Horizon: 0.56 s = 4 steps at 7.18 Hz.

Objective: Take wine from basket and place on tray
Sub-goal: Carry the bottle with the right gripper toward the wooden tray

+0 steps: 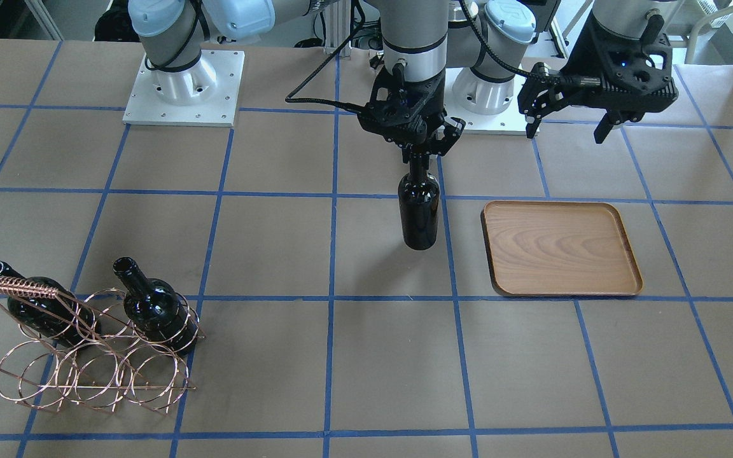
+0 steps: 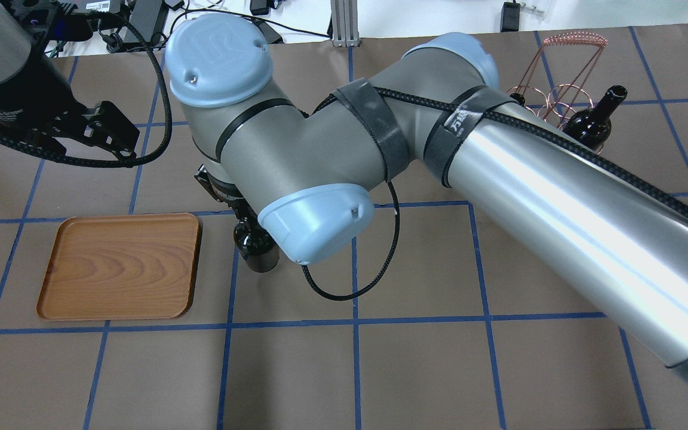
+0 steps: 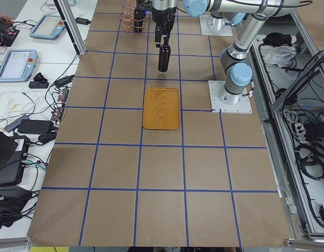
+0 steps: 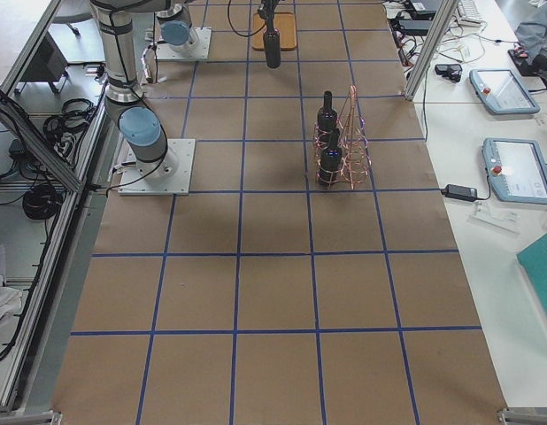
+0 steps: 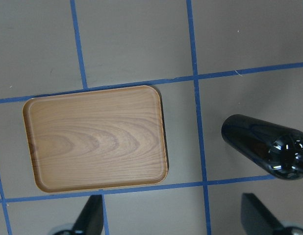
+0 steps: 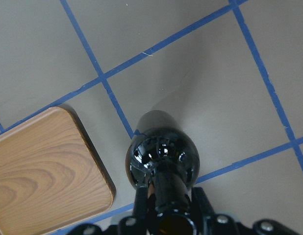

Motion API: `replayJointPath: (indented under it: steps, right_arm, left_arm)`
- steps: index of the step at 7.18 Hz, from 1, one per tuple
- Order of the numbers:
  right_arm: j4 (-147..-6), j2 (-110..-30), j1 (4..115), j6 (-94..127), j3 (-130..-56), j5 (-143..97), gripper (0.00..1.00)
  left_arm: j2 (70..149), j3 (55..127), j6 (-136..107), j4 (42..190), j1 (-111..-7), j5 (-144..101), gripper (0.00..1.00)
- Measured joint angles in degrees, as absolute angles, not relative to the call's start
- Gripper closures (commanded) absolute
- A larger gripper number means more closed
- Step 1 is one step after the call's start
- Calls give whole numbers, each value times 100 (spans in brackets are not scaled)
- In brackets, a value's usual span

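Observation:
My right gripper [image 1: 418, 152] is shut on the neck of a near-black wine bottle [image 1: 419, 213] and holds it upright. The bottle is beside the brown wooden tray [image 1: 560, 248], not over it. The right wrist view looks down the bottle [image 6: 161, 156], with the tray's corner [image 6: 38, 171] to its left. I cannot tell whether the bottle's base touches the table. My left gripper [image 1: 567, 127] is open and empty, raised behind the tray. Its wrist view shows the bare tray [image 5: 95, 144] and the bottle [image 5: 264, 147]. The copper wire basket [image 1: 86, 356] holds two more bottles [image 1: 156, 312].
The basket stands far from the tray, at the right arm's end of the table [image 2: 559, 89]. The right arm's big links [image 2: 499, 179] reach across the middle of the overhead view and hide most of the held bottle [image 2: 255, 248]. Blue tape lines grid the brown table.

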<state>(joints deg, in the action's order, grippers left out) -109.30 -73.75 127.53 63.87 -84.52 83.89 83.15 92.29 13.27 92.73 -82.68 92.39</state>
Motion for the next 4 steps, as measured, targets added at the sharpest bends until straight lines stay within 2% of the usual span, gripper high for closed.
replayJointPath:
  steps: [4]
  right_arm:
    - [-11038,-7443,12774,6404,-8408,8481,0]
  left_arm:
    - [8314,9209,1333,9272,-8268,9229,0]
